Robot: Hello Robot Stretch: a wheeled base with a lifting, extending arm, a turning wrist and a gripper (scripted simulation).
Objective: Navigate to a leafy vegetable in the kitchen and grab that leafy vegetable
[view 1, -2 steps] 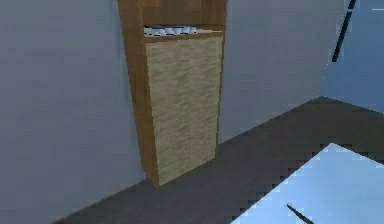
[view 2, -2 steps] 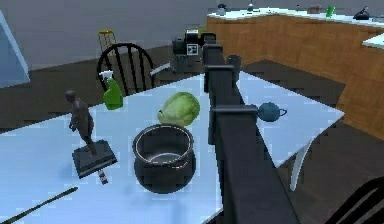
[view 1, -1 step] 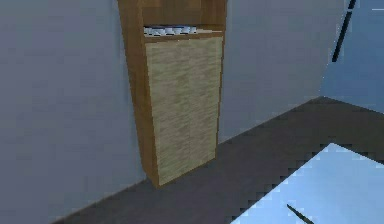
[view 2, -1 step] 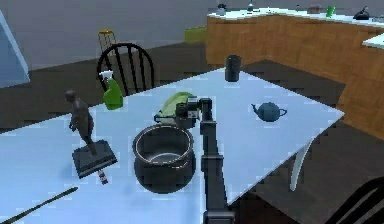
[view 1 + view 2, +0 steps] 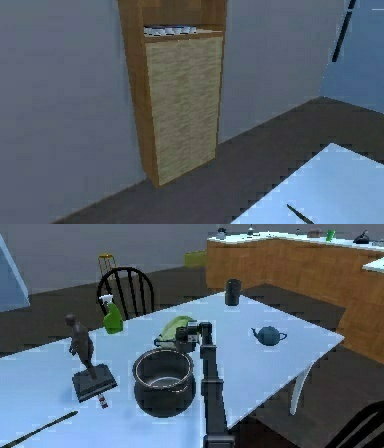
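arm side view | end effector (image 5: 172, 341) near dark pot (image 5: 163, 379) on white table (image 5: 300, 354) | grip and hold: cannot tell | green leafy vegetable (image 5: 180, 324) lies on table just behind end effector, between spray bottle (image 5: 112, 316) and teapot (image 5: 267, 335)

Tall wooden cabinet (image 5: 183, 105) against grey wall (image 5: 60, 90). Dark floor (image 5: 270, 150). White table (image 5: 40, 374), black chair (image 5: 128, 286) at its far side. Wooden counter (image 5: 290, 269) beyond.
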